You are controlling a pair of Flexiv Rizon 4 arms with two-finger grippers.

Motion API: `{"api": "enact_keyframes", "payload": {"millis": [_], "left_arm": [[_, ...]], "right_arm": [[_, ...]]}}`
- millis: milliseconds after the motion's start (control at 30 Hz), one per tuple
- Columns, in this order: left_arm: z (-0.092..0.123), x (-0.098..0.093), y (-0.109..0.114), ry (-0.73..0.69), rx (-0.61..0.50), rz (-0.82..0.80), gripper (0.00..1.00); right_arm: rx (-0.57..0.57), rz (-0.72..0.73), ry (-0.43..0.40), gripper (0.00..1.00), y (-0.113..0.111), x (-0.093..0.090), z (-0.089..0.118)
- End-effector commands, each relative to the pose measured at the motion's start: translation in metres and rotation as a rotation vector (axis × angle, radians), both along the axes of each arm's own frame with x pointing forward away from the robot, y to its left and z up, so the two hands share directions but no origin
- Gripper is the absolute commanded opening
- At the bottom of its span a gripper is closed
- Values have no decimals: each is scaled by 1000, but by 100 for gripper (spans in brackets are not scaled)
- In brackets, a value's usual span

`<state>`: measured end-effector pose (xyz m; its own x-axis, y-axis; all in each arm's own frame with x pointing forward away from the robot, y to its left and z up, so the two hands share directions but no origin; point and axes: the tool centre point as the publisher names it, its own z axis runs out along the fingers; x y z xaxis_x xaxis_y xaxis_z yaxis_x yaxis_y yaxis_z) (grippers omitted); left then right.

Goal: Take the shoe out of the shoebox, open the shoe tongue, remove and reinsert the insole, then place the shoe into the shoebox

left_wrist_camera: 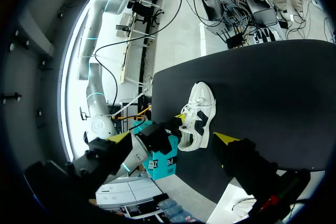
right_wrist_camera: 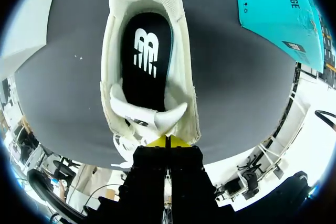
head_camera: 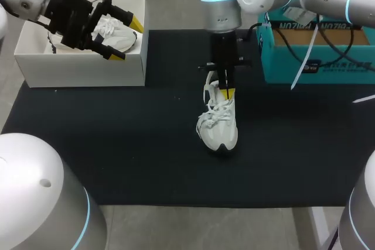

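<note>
Our left gripper (head_camera: pixel 126 40) hangs spread above the white shoebox (head_camera: pixel 82 69), one white shoe (head_camera: pixel 117 32) inside, as our right gripper (head_camera: pixel 227 93) pinches the tongue (right_wrist_camera: pixel 152 116) of the second shoe (head_camera: pixel 220 128) on the mat (head_camera: pixel 117 144).

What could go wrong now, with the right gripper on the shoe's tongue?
The right gripper pinches only the tip of the tongue, so it may slip free. Nothing holds the shoe down on the mat; pulling could tip or drag it. The left gripper hangs open over the white shoebox, too far to steady it.
</note>
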<state>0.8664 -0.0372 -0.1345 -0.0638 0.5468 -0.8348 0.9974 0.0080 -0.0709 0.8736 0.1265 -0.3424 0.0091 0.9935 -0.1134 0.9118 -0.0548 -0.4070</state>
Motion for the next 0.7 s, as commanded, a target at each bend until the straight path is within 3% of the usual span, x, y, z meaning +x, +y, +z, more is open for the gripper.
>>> {"api": "enact_keyframes", "payload": {"millis": [33, 233, 700], "left_arm": [[0, 0, 0, 0, 4, 0, 100], [0, 0, 0, 0, 4, 0, 100], [0, 0, 0, 0, 4, 0, 100]], "right_arm": [[-24, 5, -6, 0, 5, 3, 8], [-19, 59, -80, 0, 17, 1, 31], [15, 89, -108, 0, 4, 18, -1]]}}
